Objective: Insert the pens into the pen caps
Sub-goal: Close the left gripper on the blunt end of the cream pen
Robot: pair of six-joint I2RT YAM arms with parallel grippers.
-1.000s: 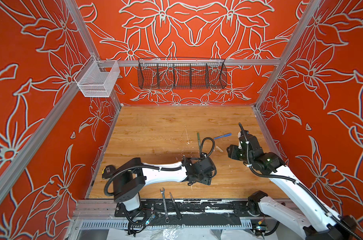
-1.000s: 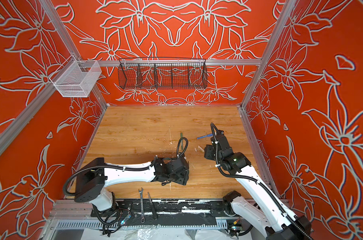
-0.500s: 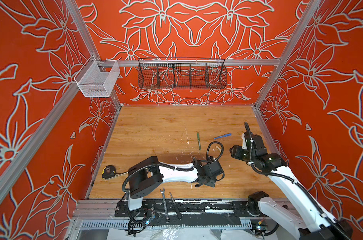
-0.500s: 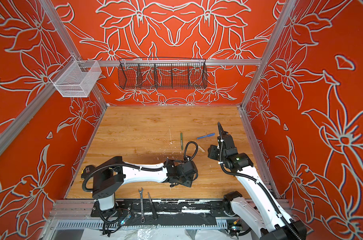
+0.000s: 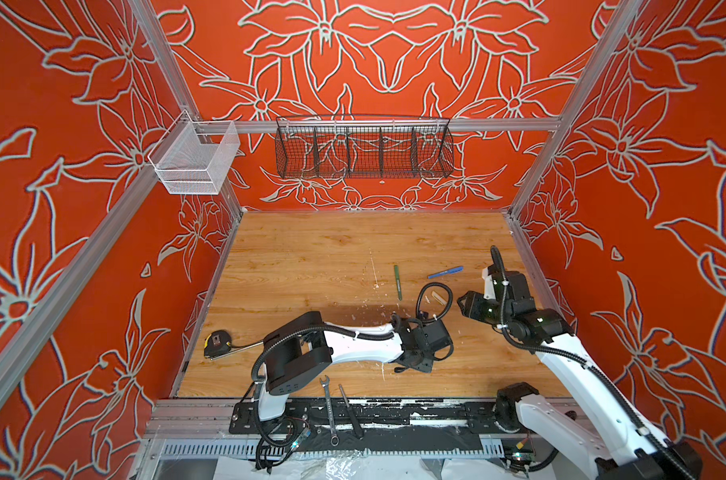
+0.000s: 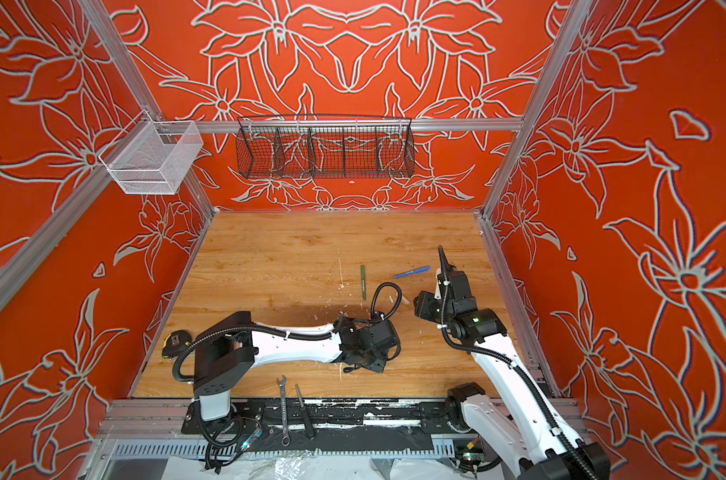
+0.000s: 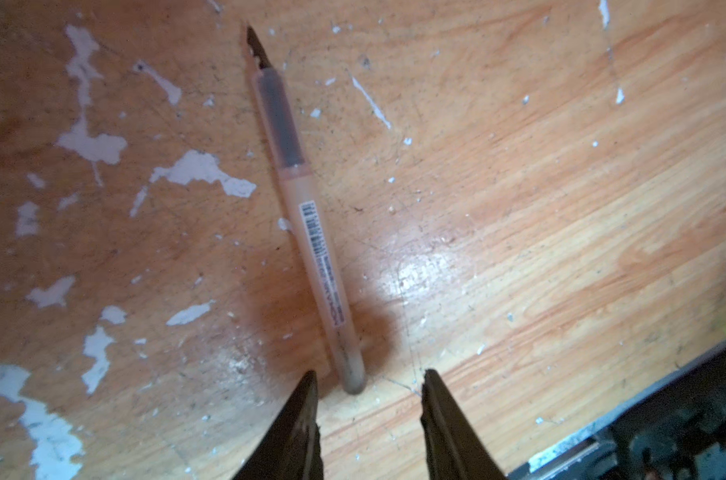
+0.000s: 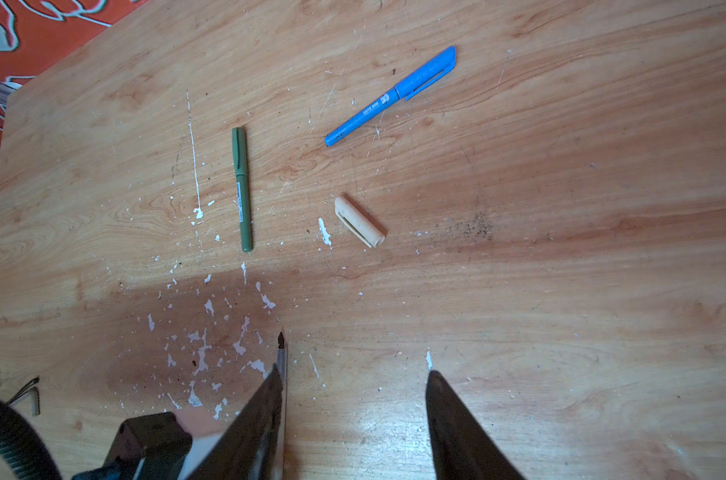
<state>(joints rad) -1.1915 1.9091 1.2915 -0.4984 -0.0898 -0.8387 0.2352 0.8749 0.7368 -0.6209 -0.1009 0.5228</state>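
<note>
The left claw is seen half open, one end of the tan pen between its tips, not gripped. The right claw is seen open, empty. In a top view, the tan cap is found at four o'clock of the green pen.

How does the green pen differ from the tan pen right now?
The green pen is capped; the tan pen is bare, dark tip showing, its tan cap loose on the table. The green pen has nothing around it; the tan pen's blunt end sits between the open tips of the left claw. Both lie flat on the table.
</note>
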